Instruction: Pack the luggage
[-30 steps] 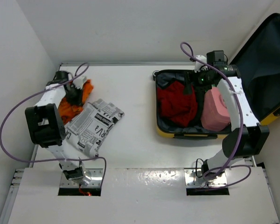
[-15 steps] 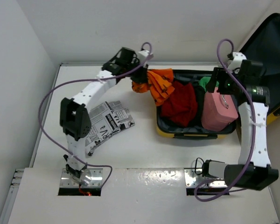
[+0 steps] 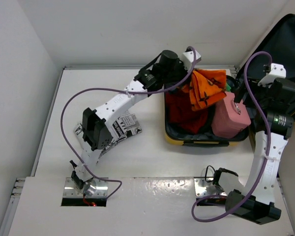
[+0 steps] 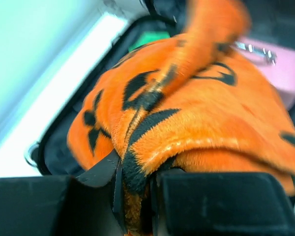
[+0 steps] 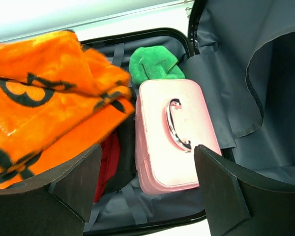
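The luggage (image 3: 173, 140) lies open at the right, its yellow rim showing and its dark-lined lid (image 3: 280, 44) raised at its right side. Inside are a red garment (image 3: 179, 112), a pink box case (image 3: 228, 118) and a green cloth (image 5: 155, 64). My left gripper (image 3: 189, 78) is shut on an orange cloth with black print (image 3: 206, 86) and holds it over the luggage's far side. In the left wrist view the cloth (image 4: 196, 123) is pinched between the fingers of the gripper (image 4: 137, 196). My right gripper (image 5: 147, 187) is open and empty above the pink case (image 5: 174, 142).
A newspaper-print cloth (image 3: 120, 125) lies on the white table (image 3: 137, 162) left of the luggage, partly under the left arm. A purple cable loops over each arm. White walls close in the table at the back and the left.
My left gripper has carried the orange cloth from the table's left side across to over the luggage. My right arm has drawn back to the right, off the luggage's middle.
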`<state>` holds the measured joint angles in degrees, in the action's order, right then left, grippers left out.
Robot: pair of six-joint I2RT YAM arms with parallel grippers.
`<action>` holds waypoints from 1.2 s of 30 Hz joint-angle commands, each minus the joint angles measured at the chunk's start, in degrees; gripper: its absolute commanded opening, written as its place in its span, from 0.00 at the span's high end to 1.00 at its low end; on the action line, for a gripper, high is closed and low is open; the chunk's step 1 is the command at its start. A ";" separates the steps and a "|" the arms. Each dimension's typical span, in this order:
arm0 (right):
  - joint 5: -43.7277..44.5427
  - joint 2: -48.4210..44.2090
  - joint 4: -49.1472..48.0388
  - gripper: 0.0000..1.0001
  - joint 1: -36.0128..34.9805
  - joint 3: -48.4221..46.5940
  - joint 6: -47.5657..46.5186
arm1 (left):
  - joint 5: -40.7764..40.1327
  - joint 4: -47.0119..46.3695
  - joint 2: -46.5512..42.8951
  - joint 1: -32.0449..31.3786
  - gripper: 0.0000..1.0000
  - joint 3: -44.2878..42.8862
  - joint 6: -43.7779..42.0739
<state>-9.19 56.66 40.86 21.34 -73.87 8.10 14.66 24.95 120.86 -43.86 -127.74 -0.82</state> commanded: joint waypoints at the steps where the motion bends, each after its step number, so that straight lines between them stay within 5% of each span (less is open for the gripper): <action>1: -1.09 -0.06 -2.89 0.24 0.37 0.65 1.31 | -10.68 -13.25 -0.72 -1.58 1.00 -1.37 -3.75; 13: -3.02 3.71 -4.47 0.24 0.45 -0.58 3.50 | -13.53 -23.63 10.63 0.52 1.00 4.07 -10.52; 18: -6.19 5.47 -8.77 0.27 0.54 0.30 5.52 | -1.58 -25.04 6.24 1.06 1.00 23.01 -6.57; 22: -9.00 8.19 -14.49 0.30 -0.25 0.65 9.57 | -3.58 -26.09 1.75 -1.67 1.00 33.25 -4.72; 23: -10.39 10.37 -15.10 0.30 -1.12 0.30 10.96 | -3.58 -25.40 1.75 -2.45 0.96 33.26 -3.24; 26: -11.89 14.77 -17.83 0.33 -4.45 -0.14 14.30 | -5.60 -25.21 0.26 -1.94 0.49 33.88 2.37; 28: -11.99 16.89 -20.29 0.34 -8.74 0.21 15.01 | -5.52 -32.63 -4.65 0.78 0.30 38.43 5.81; 29: -11.73 17.60 -22.04 0.35 -9.73 0.65 15.19 | -4.99 -35.82 -6.84 1.75 0.30 40.62 7.40; 31: -10.94 20.15 -25.29 0.39 -12.62 2.06 15.54 | -2.97 -40.31 -12.11 4.39 0.06 43.72 10.57; 36: -9.79 27.07 -27.41 0.54 -20.10 2.59 14.85 | -2.35 -34.45 -16.96 7.55 0.00 33.28 15.48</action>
<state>-18.61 81.01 18.83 4.21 -71.31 22.44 11.05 -6.85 110.74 -38.46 -88.20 8.62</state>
